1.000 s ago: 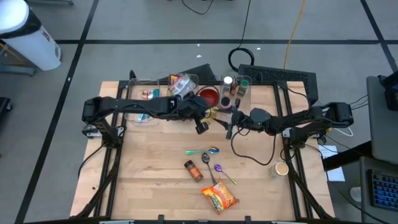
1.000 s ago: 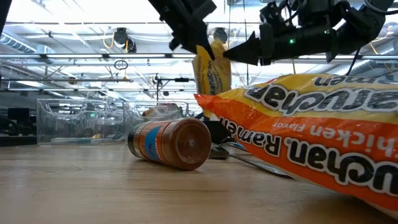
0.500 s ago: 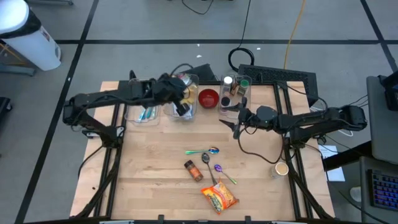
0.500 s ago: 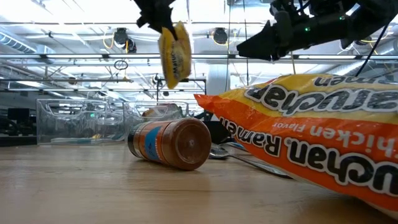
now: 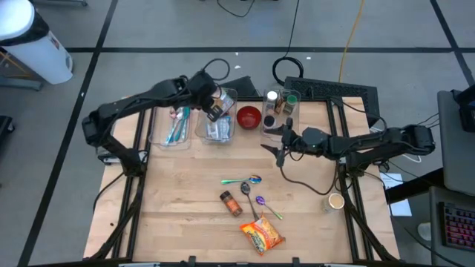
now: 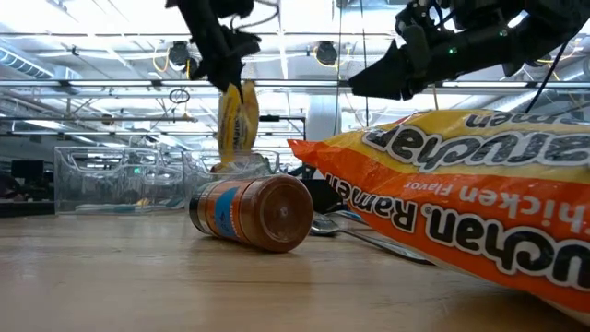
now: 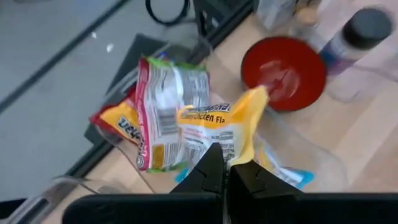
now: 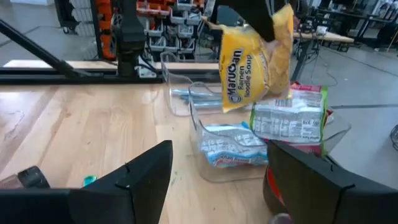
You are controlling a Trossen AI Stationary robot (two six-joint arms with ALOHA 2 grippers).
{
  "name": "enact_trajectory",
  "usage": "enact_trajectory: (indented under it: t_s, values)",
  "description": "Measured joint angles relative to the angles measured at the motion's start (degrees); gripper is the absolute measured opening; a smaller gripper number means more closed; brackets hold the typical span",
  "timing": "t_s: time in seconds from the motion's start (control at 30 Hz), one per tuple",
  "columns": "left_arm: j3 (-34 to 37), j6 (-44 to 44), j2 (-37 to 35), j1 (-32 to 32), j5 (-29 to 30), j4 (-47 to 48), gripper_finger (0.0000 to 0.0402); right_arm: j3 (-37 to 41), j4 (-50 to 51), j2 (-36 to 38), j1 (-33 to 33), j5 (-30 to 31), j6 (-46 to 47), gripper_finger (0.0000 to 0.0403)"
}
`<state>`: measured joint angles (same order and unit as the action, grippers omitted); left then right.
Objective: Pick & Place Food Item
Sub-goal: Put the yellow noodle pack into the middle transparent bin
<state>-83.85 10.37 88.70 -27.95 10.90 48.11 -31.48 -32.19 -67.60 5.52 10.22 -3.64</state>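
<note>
The left hand (image 7: 225, 171), pinched shut on the yellow ramen packet (image 8: 256, 59), hangs it over the clear bin (image 8: 214, 155) of packets (presumably to drop it in). The right hand (image 8: 214, 168) waits empty, fingers apart, above the desk (image 5: 185, 208).

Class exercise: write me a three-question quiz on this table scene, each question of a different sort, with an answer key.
1. True or false: the left gripper is shut on the yellow noodle packet.
2. Multiple choice: what does the packet hang over? A) the red bowl B) the clear bin C) the spice jar
3. Fill in: the right gripper is ____ and holds nothing.

Key: 1 true. 2 B. 3 open.
</note>
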Motion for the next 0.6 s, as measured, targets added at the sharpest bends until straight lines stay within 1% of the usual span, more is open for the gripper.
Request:
enact_trajectory:
  t_s: [0.17, 0.37, 0.47, 0.6]
  values:
    - [0.0, -0.27, 3.77, -1.34, -0.22, 2.32, 0.0, 0.0, 0.91, -0.03, 0.0, 0.02, 0.0, 0.0252]
    - [0.0, -1.1, 8.28, -1.37, 0.68, 6.13, 0.0, 0.0, 1.92, -0.03, 0.0, 0.02, 0.22, 0.0253]
    - [0.0, -1.14, 9.81, -1.3, 0.57, 6.04, 0.0, 0.0, 2.09, -0.05, 0.0, 0.02, 0.22, 0.0253]
    - [0.0, -1.22, 10.81, -1.22, -1.35, 4.94, 0.0, 0.0, 2.09, -0.03, 0.0, 0.02, 0.22, 0.0253]
